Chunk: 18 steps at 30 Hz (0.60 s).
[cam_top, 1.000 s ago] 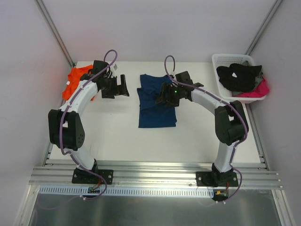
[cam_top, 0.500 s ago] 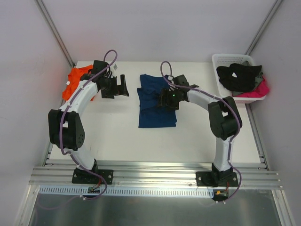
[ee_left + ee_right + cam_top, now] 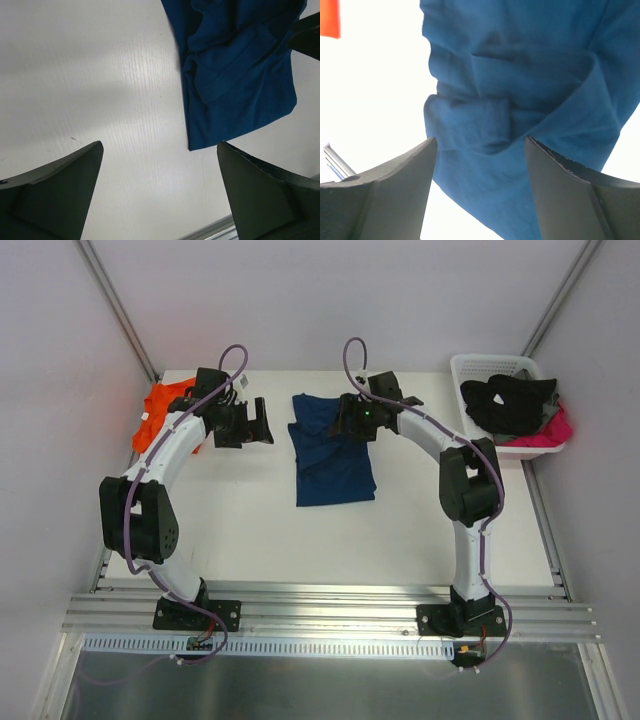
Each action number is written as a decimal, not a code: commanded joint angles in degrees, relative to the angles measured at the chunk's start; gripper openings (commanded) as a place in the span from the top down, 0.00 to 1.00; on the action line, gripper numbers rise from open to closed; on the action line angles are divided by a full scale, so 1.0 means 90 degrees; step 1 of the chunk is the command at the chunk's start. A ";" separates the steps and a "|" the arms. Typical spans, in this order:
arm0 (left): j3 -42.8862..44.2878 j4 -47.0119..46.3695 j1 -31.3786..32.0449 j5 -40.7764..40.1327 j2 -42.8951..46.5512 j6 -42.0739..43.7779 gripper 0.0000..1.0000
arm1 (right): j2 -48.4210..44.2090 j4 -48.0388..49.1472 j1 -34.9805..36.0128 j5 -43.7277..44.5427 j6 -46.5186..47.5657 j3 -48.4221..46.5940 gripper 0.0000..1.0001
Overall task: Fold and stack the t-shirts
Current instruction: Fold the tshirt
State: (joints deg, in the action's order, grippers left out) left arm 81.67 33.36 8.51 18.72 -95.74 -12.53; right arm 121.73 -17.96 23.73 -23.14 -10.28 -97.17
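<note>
The navy t-shirt point(image 3: 332, 462) lies loosely folded in the middle of the table, with creases and a rolled fold near its far end point(image 3: 520, 100). My right gripper point(image 3: 343, 424) hovers open over that far end, and its jaws point(image 3: 480, 165) straddle bunched cloth without pinching it. The orange t-shirt point(image 3: 158, 416) sits crumpled at the far left, partly hidden by my left arm; a corner of the orange cloth point(image 3: 329, 17) shows in the right wrist view. My left gripper point(image 3: 259, 423) stands wide open over bare table point(image 3: 160, 170), left of the navy shirt point(image 3: 235, 75).
A white basket point(image 3: 457, 376) at the far right holds black and pink clothes. White walls with metal posts close in the table's left, right and back. A metal rail runs along the near edge by the arm bases.
My right gripper has moved from the middle of the navy shirt to its far end, and the shirt shifted slightly away and left. The left arm has stayed put.
</note>
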 commanded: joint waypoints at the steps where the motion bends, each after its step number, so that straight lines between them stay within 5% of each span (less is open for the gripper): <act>1: 0.0047 0.0023 -0.0057 -0.0166 0.0247 0.0153 0.01 | 0.0048 0.0159 -0.0038 0.0090 -0.0039 -0.0288 0.26; 11: -0.0002 0.0053 -0.0057 -0.0205 0.0345 0.0250 0.01 | 0.0089 0.0218 -0.0029 0.0061 -0.0010 -0.0864 0.25; 18: 0.0164 0.0053 -0.0057 -0.0234 0.0218 0.0162 0.01 | -0.0887 0.0072 0.0195 -0.0183 -0.0185 0.0297 0.25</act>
State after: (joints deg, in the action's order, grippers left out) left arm 81.69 33.36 8.51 17.45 -95.44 -11.31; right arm 121.14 -16.95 23.97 -22.35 -11.05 -96.73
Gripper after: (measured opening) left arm 0.992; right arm 0.747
